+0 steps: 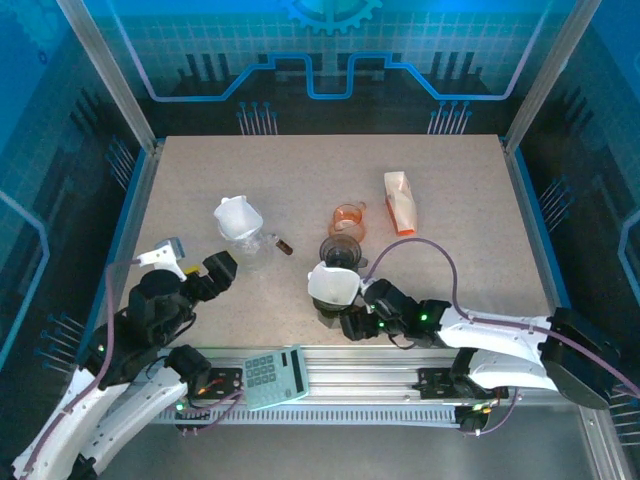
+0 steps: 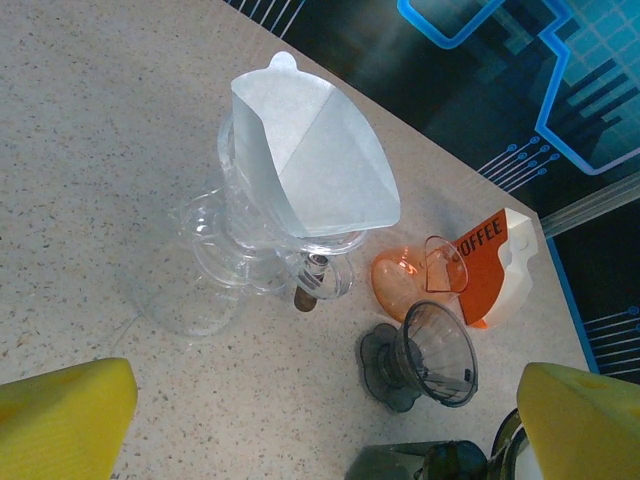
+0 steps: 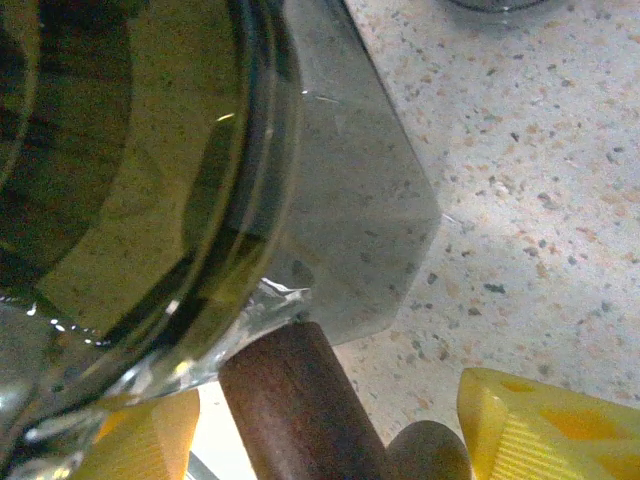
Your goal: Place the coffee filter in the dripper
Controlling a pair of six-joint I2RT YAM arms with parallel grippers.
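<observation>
Progress: looks close to done. White filter already in the smoked dripper at the near middle of the tabletop, standing proud of the rim in the top view; cannot tell whether seated flat against the wall or merely perched. Second filter likewise in a clear dripper farther left, well apart, leaning a little. Leaves, at a guess, only a last settling of the paper and a release. Orange dripper and dark dripper empty, near a coffee bag; probably no part in this. Right gripper down at the near side of the smoked dripper, about half open, yellow fingers either side of its wooden handle; shows a gap on one side, so appears to straddle rather than clamp, though possibly touching on the other. No paper between the fingers, as far as visible. Left gripper spread to its widest, holding nothing, hanging above bare tabletop short of the clear dripper and facing it.
</observation>
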